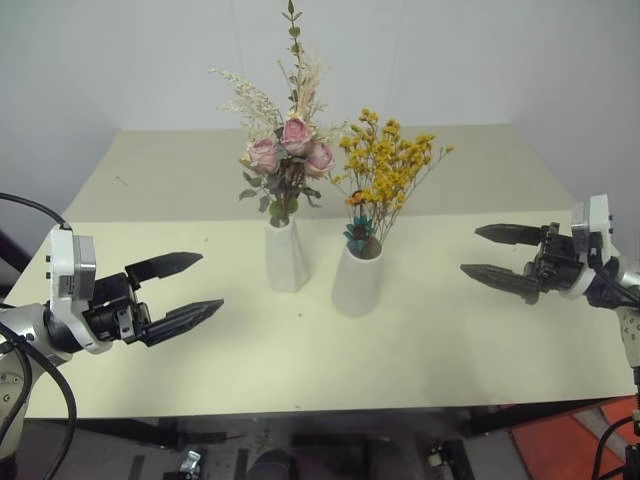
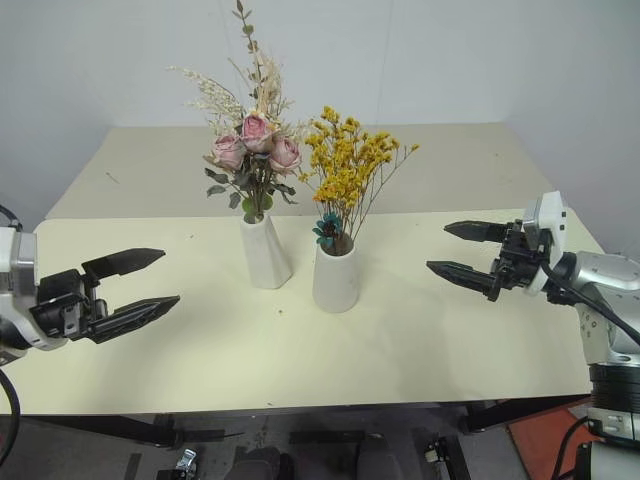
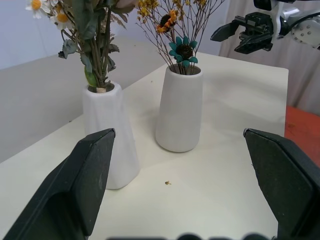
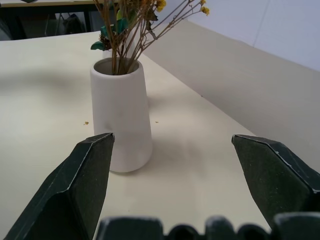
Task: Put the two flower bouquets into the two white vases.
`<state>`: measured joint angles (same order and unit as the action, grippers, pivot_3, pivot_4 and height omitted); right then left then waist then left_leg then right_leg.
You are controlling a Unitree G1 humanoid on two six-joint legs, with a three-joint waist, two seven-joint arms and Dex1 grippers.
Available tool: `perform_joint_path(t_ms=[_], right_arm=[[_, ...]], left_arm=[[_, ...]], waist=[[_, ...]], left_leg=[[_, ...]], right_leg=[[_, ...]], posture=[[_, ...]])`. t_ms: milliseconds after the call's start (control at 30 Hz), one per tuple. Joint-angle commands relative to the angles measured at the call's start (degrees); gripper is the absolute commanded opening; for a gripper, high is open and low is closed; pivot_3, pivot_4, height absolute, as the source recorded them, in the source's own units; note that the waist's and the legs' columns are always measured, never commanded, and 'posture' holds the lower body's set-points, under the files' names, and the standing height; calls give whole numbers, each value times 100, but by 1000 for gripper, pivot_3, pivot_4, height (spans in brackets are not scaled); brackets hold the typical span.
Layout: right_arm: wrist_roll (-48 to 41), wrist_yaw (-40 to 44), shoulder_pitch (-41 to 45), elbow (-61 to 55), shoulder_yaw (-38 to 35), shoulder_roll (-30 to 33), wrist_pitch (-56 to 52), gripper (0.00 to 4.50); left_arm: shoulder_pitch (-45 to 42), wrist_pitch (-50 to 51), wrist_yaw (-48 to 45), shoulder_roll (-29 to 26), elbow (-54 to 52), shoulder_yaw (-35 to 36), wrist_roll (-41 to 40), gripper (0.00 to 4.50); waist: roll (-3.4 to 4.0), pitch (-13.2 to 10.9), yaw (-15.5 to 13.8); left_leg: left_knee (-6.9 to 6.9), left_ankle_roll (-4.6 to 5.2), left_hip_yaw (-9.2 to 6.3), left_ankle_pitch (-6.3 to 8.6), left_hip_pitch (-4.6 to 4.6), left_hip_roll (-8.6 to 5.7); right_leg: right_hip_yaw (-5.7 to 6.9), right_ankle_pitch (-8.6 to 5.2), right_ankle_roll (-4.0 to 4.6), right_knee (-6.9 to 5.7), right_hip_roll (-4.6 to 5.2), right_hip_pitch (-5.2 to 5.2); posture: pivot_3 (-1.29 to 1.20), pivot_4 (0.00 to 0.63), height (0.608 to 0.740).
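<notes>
Near the table's point(image 1: 200, 370) left edge, the left gripper point(image 1: 180, 290) hangs spread and empty, clear of the vases, likely because both stems are seated. Mid-table, the slim vase point(image 1: 286, 258) holds the pink rose bouquet point(image 1: 288, 150) upright: three roses, green leaves, pale sprigs fanning above. Just beside it, the broader vase point(image 1: 358, 282) carries the yellow-orange spray point(image 1: 388, 170) on thin brown stems. Towards the right edge, the right gripper point(image 1: 498, 254) is likewise spread, holding nothing.

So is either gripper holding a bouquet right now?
No, the left gripper and the right gripper both hang open and empty, off to either side of the vases.
</notes>
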<state>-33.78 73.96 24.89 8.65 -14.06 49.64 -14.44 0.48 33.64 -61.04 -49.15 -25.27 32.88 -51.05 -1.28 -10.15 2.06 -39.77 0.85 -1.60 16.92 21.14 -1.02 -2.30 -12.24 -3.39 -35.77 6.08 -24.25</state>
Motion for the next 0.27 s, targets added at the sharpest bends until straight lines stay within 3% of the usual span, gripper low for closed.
perform_joint_path(t_ms=[33, 267], right_arm=[[-37, 94, 76, -103, -224, 153, 87, 4468], [-77, 74, 8, -230, -275, 174, 20, 4468]], left_arm=[[13, -106, 76, -58, -172, 172, -50, 4500], [-25, -78, 167, -69, -204, 111, -88, 4500]], waist=[[0, 0, -2], [0, 0, -5]], left_leg=[[0, 0, 0, 0, 0, 0], [0, 0, 0, 0, -1, 0]], right_leg=[[0, 0, 0, 0, 0, 0], [0, 0, 0, -1, 0, -1]], posture=[[0, 150, 740], [0, 150, 740]])
